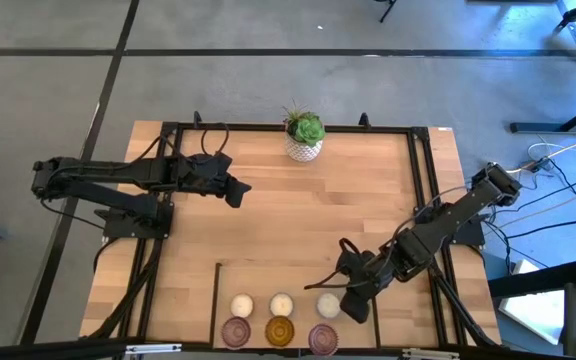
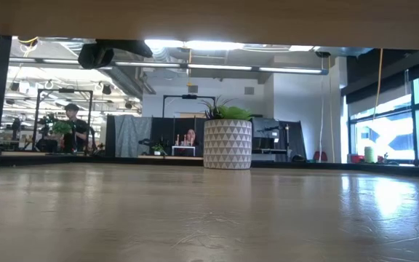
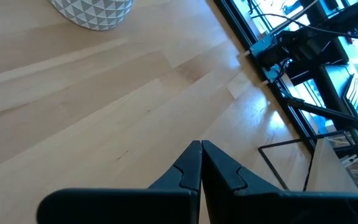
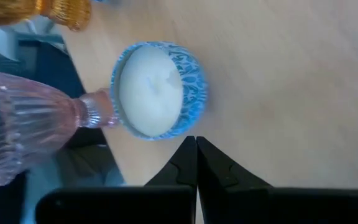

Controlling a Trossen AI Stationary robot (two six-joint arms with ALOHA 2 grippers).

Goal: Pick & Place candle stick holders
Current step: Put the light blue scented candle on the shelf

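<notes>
Six small holders stand in two rows at the table's near edge. Three are cream-white point(image 1: 241, 305) point(image 1: 281, 304) point(image 1: 328, 305). In front of them are a purplish-pink glass one point(image 1: 236, 331), an amber one point(image 1: 280, 330) and a second purplish-pink one point(image 1: 323, 338). My right gripper point(image 1: 354, 303) is shut, just right of the right-hand cream holder point(image 4: 157, 90), which has a blue patterned wall. The pink glass point(image 4: 23, 134) and the amber glass point(image 4: 61, 12) show beyond it. My left gripper point(image 1: 238, 190) is shut and empty over the table's left middle point(image 3: 199, 146). My right gripper's shut fingertips point(image 4: 185, 152) hang well above the blue wall point(image 4: 194, 106) of the right-hand cream holder. They do not touch it. The holder stands upright on the table.
A green plant in a white patterned pot point(image 1: 304, 138) stands at the far middle of the table and shows in the low view point(image 2: 228, 144). A thin dark outline point(image 1: 216, 290) frames the holders' area. The middle of the wooden table point(image 1: 318, 210) is bare.
</notes>
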